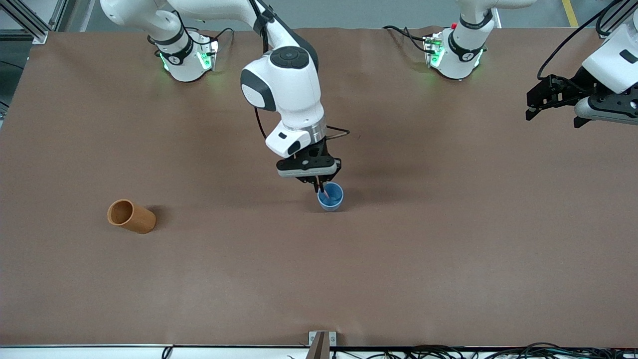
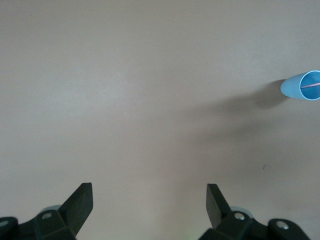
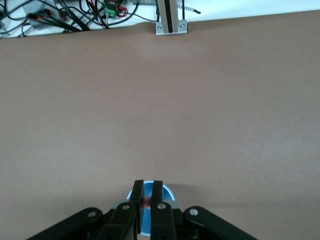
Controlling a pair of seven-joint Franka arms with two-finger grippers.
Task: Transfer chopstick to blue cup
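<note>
The blue cup (image 1: 333, 199) stands upright near the middle of the table. My right gripper (image 1: 319, 188) hangs directly over its mouth, shut on the chopstick (image 3: 147, 201), a pink sliver pinched between the black fingers (image 3: 137, 195). The right wrist view shows the cup's rim (image 3: 168, 193) just past the fingertips. In the left wrist view the cup (image 2: 295, 87) sits at the picture's edge with the pink chopstick (image 2: 311, 85) showing as a line inside its mouth. My left gripper (image 2: 149, 187) waits open and empty above the left arm's end of the table (image 1: 552, 107).
An orange-brown cup (image 1: 130, 215) stands upright toward the right arm's end of the table. A metal bracket (image 1: 322, 339) stands at the table edge nearest the front camera, with cables (image 3: 75, 15) along that edge.
</note>
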